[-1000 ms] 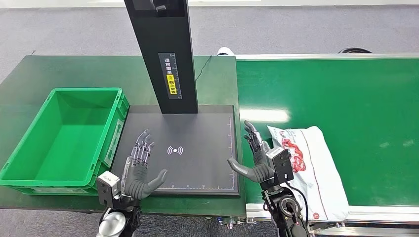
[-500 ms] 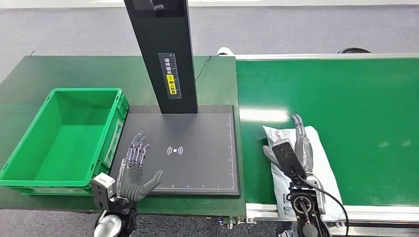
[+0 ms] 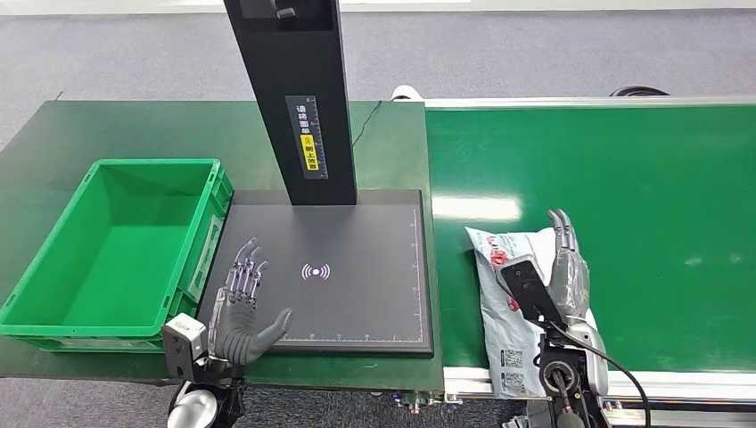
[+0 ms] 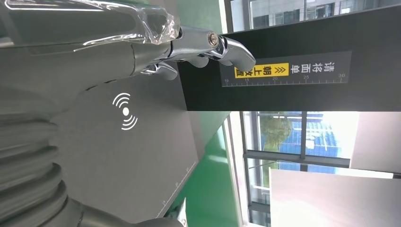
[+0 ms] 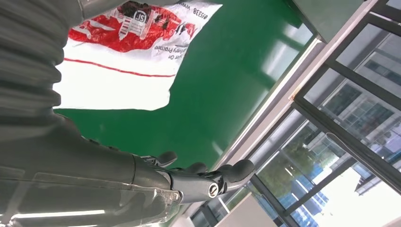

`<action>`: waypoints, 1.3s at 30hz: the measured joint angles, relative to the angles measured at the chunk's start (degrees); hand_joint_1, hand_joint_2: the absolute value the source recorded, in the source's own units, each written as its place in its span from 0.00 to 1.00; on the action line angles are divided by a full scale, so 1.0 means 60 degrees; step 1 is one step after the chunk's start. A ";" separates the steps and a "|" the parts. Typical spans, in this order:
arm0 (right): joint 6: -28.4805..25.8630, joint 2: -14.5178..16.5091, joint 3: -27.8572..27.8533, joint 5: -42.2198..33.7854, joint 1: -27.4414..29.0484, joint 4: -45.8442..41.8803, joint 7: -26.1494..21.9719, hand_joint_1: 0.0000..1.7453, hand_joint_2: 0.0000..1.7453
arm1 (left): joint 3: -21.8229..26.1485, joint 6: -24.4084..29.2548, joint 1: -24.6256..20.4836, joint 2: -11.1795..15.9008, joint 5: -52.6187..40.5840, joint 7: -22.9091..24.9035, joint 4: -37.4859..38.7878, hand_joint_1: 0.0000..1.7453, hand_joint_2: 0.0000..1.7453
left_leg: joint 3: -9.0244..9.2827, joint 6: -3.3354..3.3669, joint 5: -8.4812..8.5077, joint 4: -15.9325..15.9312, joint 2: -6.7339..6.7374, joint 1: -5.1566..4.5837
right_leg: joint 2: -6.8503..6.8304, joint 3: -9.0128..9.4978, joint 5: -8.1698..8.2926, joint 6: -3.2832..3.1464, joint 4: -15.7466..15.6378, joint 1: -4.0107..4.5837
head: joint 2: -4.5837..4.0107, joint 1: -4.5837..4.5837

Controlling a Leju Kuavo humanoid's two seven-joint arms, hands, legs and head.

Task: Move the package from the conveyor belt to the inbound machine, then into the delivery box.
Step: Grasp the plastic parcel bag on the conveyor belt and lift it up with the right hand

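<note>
Since a second ago our right hand (image 3: 563,267) has swung from beside the scanner plate, out over the package (image 3: 510,294), to its far side; it now sits along the bag's right edge with the fingers stretched out straight and nothing in its grasp yet. In the right wrist view the white bag with its red print (image 5: 127,56) lies flat on the green belt next to the palm, fingers extended past it. The package has also slid a little toward the belt's near left corner as the belt carries it, and one end now hangs over the near edge of the conveyor belt (image 3: 660,196).

We judge that the reach is done and the grasp is next: the hand is placed to scoop or close on the bag from the side, so the first leg of the task has hardly begun.

Our left hand (image 3: 242,308) hovers open over the near left corner of the inbound machine (image 3: 374,267), fingers spread, holding nothing; it has barely shifted. The machine's black post (image 3: 294,98) rises behind the plate, and the delivery box (image 3: 53,294) stands left of it. Between bag and plate lies the belt's left edge, which we must lift the soft bag over.
</note>
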 joint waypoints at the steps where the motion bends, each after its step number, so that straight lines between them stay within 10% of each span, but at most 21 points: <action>1: -0.0004 -0.0002 -0.0001 0.0004 0.0003 -0.0005 0.0001 0.00 1.00 | 0.0000 0.0000 0.0000 0.0000 0.0000 0.0000 0.0000 0.00 1.00 | 0.0000 0.0000 0.0000 0.0000 0.0000 0.0000 | 0.0000 0.0000 0.0000 0.0000 0.0000 0.0000 | 0.0000 0.0000; 8: -0.0023 -0.0002 -0.0058 0.0306 0.0123 -0.0107 0.0505 0.00 1.00 | -0.0005 -0.0010 -0.0013 0.0009 0.0000 0.0002 0.0002 0.00 1.00 | 0.0001 0.0000 0.0000 0.0000 0.0000 0.0001 | 0.0000 -0.0002 0.0000 0.0000 0.0000 0.0000 | 0.0000 0.0000; 18: 0.2417 -0.0055 -0.0101 0.2770 0.0383 0.0227 0.3855 0.00 1.00 | -0.0018 -0.0001 -0.0177 0.0018 0.0000 0.0187 0.0071 0.00 1.00 | -0.0002 0.0000 0.0000 0.0000 -0.0001 0.0000 | -0.0001 -0.0001 0.0000 0.0000 0.0000 0.0000 | 0.0000 0.0000; 39: 0.2881 -0.0075 0.0060 0.3094 0.0402 0.0744 0.4112 0.00 1.00 | -0.0019 0.0044 -0.0345 0.0015 0.0000 0.0235 0.0214 0.00 1.00 | -0.0003 0.0000 0.0000 -0.0001 0.0000 0.0001 | 0.0000 -0.0001 0.0000 0.0000 0.0000 0.0001 | 0.0000 0.0000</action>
